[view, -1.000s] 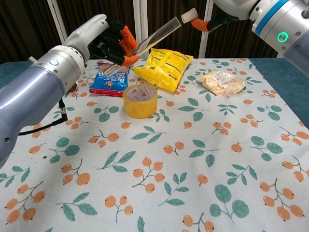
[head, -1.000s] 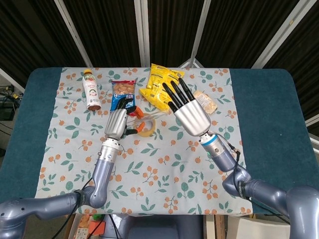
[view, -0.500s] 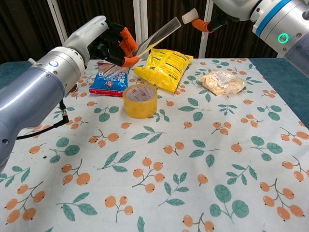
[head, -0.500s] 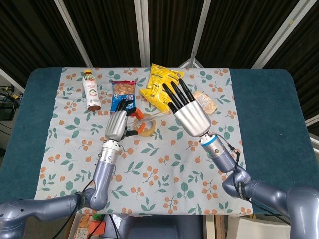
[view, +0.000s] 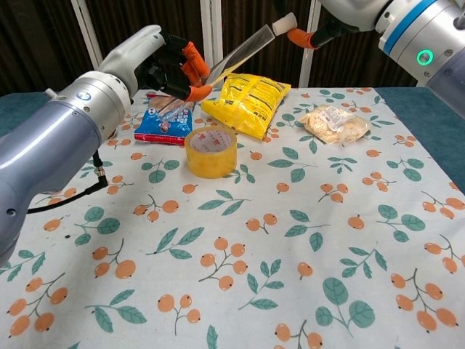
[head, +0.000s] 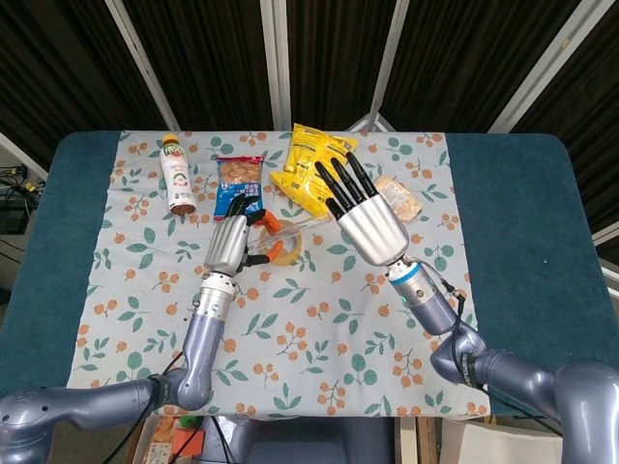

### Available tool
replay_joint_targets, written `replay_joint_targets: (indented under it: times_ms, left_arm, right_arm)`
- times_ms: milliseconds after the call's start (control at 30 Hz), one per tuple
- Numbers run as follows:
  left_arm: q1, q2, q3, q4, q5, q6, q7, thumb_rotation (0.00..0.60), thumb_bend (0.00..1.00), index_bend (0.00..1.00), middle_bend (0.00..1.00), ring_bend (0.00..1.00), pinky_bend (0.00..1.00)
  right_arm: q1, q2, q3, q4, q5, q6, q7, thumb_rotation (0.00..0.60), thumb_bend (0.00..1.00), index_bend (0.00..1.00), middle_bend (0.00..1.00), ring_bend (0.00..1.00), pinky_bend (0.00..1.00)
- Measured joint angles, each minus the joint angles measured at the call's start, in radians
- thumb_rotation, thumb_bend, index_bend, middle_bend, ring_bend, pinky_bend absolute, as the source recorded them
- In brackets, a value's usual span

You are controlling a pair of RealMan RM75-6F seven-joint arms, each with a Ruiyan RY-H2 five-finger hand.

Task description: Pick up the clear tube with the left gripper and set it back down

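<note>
While the left hand [view: 174, 69] pinches the long clear plastic tube [view: 243, 52] up in the air over the yellow tape roll [view: 211, 150], pickup looks done. Next it needs lowering onto the floral-cloth table [view: 305, 240]. Right hand [head: 363, 217] hovers, fingers spread, holding nothing.

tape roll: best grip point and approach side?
Tape roll lies flat, hole up, standing free on the cloth. Probably best to come from above and pinch one wall, a finger inside the hole and the thumb outside, on the near side away from the blue packet.
</note>
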Motion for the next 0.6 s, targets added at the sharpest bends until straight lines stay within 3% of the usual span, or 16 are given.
replay_joint_targets:
  times_ms: [600]
  left_arm:
    - [-0.001, -0.003, -0.005, -0.009, -0.005, 0.004, 0.011, 0.600, 0.57, 0.72, 0.55, 0.15, 0.00]
  right_arm:
    - [-0.001, 0.002, -0.004, -0.005, 0.001, 0.003, -0.005, 0.600, 0.44, 0.61, 0.09, 0.00, 0.00]
